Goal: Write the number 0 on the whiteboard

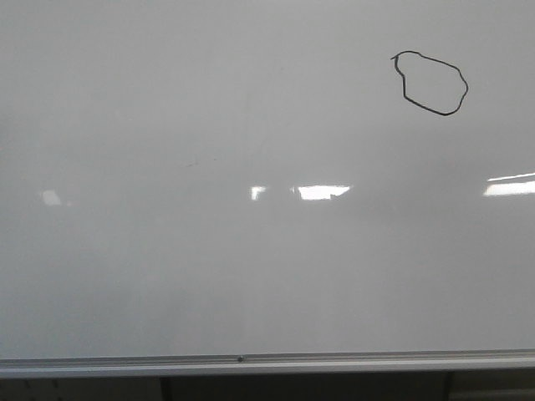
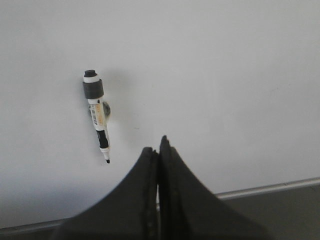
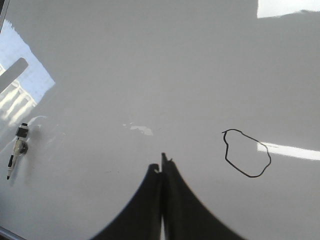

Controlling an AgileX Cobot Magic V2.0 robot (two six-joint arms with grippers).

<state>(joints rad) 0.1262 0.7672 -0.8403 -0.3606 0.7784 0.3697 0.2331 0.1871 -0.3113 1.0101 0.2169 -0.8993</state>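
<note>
The number 0 [image 1: 431, 83] is a lumpy closed black loop drawn at the upper right of the whiteboard [image 1: 209, 276]. It also shows in the right wrist view as the number 0 [image 3: 247, 153], off to one side of my right gripper [image 3: 162, 165], which is shut and holds nothing. A black-and-white marker [image 2: 97, 112] lies uncapped on the whiteboard [image 2: 225, 75], apart from my left gripper [image 2: 157, 147], which is shut and empty. The marker [image 3: 16, 150] lies far from the loop. Neither gripper appears in the front view.
A silver edge rail [image 1: 251, 362] runs along the board's near side, also visible as the rail [image 2: 270, 189]. Bright light reflections [image 1: 322, 191] lie across the glossy surface.
</note>
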